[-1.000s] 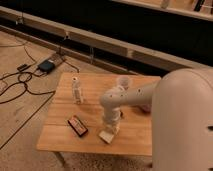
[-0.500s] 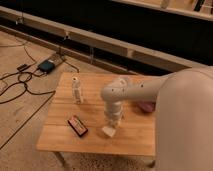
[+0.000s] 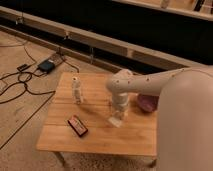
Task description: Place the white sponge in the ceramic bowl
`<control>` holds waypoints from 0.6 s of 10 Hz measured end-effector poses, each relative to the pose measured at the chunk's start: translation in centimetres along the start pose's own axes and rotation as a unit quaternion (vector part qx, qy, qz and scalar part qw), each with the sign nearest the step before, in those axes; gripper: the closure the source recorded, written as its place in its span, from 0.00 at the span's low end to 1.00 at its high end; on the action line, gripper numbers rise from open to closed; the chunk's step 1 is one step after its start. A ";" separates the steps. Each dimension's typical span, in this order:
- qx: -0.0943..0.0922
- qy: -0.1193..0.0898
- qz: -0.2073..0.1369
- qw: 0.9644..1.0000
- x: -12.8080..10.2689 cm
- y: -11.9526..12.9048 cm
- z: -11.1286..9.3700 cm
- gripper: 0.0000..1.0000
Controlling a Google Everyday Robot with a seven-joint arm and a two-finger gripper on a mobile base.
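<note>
The white sponge (image 3: 116, 121) is a small cream block at the tip of my gripper (image 3: 118, 114), near the middle of the wooden table (image 3: 100, 140). The gripper points straight down and is shut on the sponge, holding it just above the tabletop. The ceramic bowl (image 3: 147, 103) is a dull purple round dish to the right of the gripper, partly covered by my white arm (image 3: 150, 82). The gripper and sponge are a short way left of the bowl.
A small white bottle-like figure (image 3: 76, 90) stands at the table's left rear. A dark red-edged flat box (image 3: 77, 125) lies at the front left. Cables and a black box (image 3: 46, 65) lie on the floor beyond the table.
The gripper has risen and moved right toward the bowl, and the sponge has gone with it, away from the red-edged box. The arm has swung back and uncovered the bowl.
</note>
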 end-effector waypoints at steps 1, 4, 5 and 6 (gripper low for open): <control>-0.002 -0.004 0.009 1.000 -1.2 -0.5 -0.7 1.00; 0.000 -0.024 0.056 0.998 -6.3 -3.1 -2.2 1.00; 0.003 -0.028 0.067 0.997 -7.5 -3.8 -2.2 1.00; 0.007 -0.033 0.078 0.996 -8.9 -4.3 -2.2 1.00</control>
